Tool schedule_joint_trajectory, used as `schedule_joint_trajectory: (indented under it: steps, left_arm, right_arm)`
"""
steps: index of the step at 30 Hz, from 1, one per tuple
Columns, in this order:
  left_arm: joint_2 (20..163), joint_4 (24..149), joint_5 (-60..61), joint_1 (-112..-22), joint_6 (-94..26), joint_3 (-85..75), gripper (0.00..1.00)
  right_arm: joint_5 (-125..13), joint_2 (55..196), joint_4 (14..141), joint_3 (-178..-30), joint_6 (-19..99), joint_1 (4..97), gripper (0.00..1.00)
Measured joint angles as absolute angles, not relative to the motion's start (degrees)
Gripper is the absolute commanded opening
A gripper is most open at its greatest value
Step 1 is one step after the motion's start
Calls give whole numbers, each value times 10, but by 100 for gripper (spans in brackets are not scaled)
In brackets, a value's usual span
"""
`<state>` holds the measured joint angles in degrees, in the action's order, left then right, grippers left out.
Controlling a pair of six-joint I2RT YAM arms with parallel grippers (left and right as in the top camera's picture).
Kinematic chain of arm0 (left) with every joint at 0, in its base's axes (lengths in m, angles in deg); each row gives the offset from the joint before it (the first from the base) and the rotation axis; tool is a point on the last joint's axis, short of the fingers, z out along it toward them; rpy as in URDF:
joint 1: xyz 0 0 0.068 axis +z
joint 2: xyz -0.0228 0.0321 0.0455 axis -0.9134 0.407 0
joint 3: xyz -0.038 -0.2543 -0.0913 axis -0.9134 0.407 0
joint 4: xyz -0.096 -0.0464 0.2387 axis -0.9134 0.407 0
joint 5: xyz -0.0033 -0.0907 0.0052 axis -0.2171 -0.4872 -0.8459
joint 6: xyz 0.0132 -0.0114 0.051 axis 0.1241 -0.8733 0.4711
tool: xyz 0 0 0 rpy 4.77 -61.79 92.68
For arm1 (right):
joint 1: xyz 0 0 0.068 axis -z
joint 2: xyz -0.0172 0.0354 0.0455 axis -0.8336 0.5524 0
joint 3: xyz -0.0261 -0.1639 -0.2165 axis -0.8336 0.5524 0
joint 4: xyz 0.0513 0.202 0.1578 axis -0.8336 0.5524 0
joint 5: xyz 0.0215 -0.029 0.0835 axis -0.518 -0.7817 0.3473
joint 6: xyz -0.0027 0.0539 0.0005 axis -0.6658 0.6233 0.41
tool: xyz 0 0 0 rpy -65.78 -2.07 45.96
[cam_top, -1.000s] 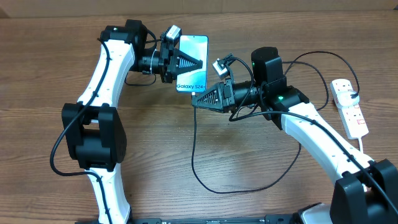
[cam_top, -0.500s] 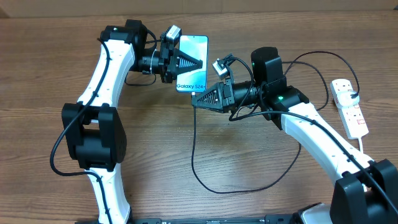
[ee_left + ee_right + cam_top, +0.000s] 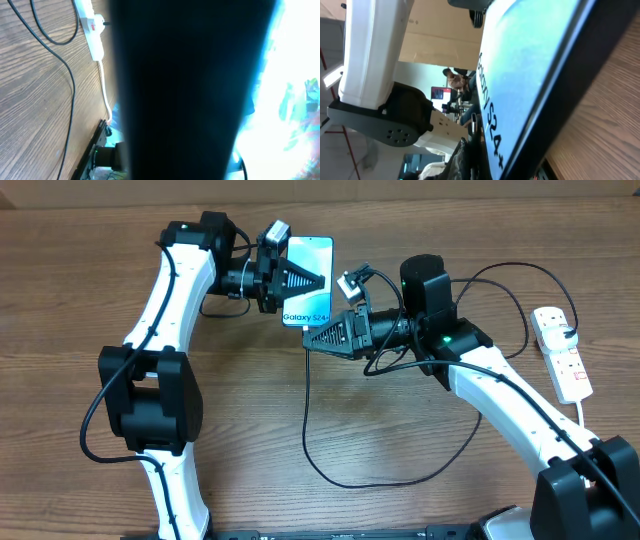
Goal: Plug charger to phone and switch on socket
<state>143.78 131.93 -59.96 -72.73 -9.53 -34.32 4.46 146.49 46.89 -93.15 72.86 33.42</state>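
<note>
Top-centre in overhead view, L gripper clenched on phone, screen up, R gripper just below phone's lower edge pinching charger tip, its lead looping down-frame, socket at right edge.

My overhead camera looks straight down on the wooden table, far enough off to take in the phone and the socket together. My left wrist camera sits so close that a dark shape fills most of its view, with the same socket at its left edge. My right wrist camera looks along the phone's screen from very near.
</note>
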Motion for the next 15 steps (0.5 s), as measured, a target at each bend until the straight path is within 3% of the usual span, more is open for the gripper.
schedule_joint_trajectory:
  steps: [15]
  left_arm:
    - [1438,1319,-599,-726,-108,-343,4]
  right_arm:
    - [21,1465,473,-932,741,324,4]
